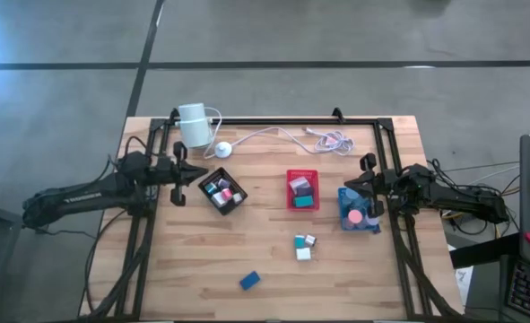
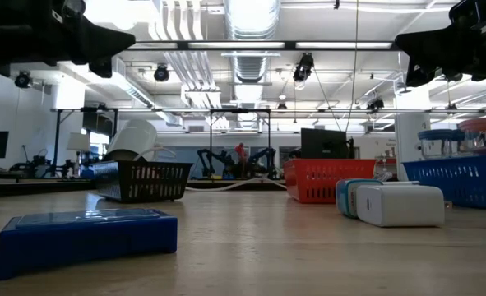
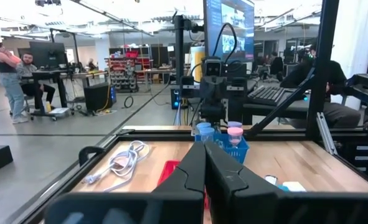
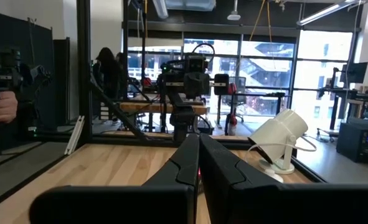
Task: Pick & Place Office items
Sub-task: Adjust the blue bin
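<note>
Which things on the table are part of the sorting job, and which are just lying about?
Job:
- loose blue block
- loose teal and white blocks
- pieces in the black tray, red tray and blue tray

Lying about:
- white cylinder on its round base
- white cable

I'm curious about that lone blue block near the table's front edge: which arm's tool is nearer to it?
Left, narrowly. The left tool waits beside the black tray; the right tool waits over the blue tray, across from the blue block.
</note>
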You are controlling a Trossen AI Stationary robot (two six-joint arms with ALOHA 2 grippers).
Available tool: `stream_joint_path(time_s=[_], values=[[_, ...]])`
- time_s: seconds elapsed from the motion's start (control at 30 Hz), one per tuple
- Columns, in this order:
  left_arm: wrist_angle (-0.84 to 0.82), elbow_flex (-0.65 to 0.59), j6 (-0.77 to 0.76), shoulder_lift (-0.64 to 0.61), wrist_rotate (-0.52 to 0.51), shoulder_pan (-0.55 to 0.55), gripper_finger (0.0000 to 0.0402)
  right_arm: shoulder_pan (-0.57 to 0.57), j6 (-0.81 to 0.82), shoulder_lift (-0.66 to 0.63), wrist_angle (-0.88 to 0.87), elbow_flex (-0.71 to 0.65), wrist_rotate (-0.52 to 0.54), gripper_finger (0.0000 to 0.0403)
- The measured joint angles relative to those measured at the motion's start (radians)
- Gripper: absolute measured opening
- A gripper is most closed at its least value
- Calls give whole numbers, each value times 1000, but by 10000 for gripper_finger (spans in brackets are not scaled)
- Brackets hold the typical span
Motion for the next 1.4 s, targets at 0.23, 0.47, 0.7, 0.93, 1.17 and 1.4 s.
stream_joint_path(time_s=[0.23, 0.47, 0.7, 0.93, 1.17, 1.4], values=[[1, 0, 4, 21, -2, 0, 3, 0, 8, 0, 0, 0, 81, 8], [2, 6, 8, 18, -47, -1, 3, 0, 16, 1, -1, 0, 104, 8], [2, 5, 13, 18, -47, -1, 3, 0, 15, 26, -1, 0, 104, 8], [2, 4, 16, 18, -51, 0, 3, 0, 13, 59, 1, 0, 105, 8], [5, 4, 9, 18, -51, 0, 3, 17, 37, 143, -98, 136, 103, 8], [1, 3, 0, 18, -52, 0, 3, 65, 150, 307, -658, 495, 245, 8]])
